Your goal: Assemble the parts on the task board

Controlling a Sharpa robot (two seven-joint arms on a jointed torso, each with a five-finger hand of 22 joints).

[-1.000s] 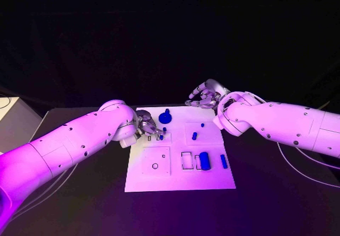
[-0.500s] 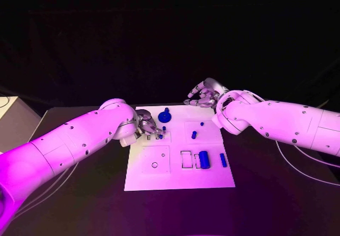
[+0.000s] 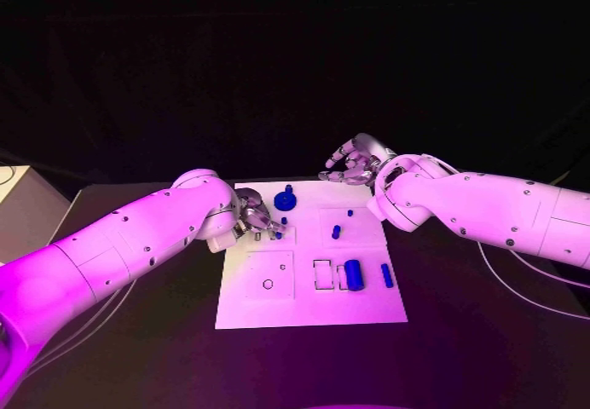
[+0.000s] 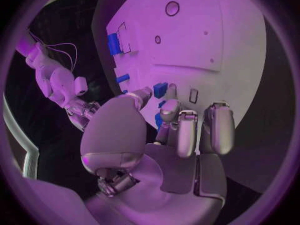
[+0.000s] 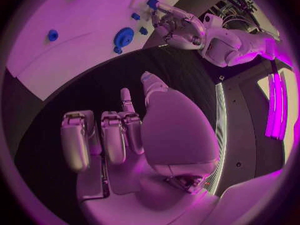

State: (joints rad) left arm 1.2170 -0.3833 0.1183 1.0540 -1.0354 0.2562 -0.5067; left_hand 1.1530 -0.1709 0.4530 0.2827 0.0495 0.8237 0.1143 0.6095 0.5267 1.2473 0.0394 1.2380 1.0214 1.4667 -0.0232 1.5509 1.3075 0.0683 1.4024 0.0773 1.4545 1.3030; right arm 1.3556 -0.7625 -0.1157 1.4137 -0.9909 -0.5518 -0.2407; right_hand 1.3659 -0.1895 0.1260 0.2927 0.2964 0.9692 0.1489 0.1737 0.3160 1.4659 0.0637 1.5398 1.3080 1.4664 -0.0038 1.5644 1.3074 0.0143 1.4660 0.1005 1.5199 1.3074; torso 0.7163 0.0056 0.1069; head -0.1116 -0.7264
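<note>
The white task board (image 3: 308, 302) lies in the middle of the table. My left hand (image 3: 256, 215) is at its far left part, and its thumb and a finger reach down to a small blue part (image 4: 159, 116) at the slots there. Another small blue part (image 4: 160, 89) stands in the board just beyond the fingertips. My right hand (image 3: 353, 164) hovers above the board's far edge with its fingers loosely bent and nothing in them. A round blue part (image 3: 286, 201) sits near the far edge. A blue cylinder (image 3: 354, 274) and a blue bar (image 3: 386, 274) lie at the near right.
Two small blue pegs (image 3: 349, 213) (image 3: 336, 232) stand in the board's right half. A round hole (image 3: 268, 284) and rectangular slots (image 3: 323, 274) mark the near half. A pale box (image 3: 22, 204) stands off the table's left edge. Black table surrounds the board.
</note>
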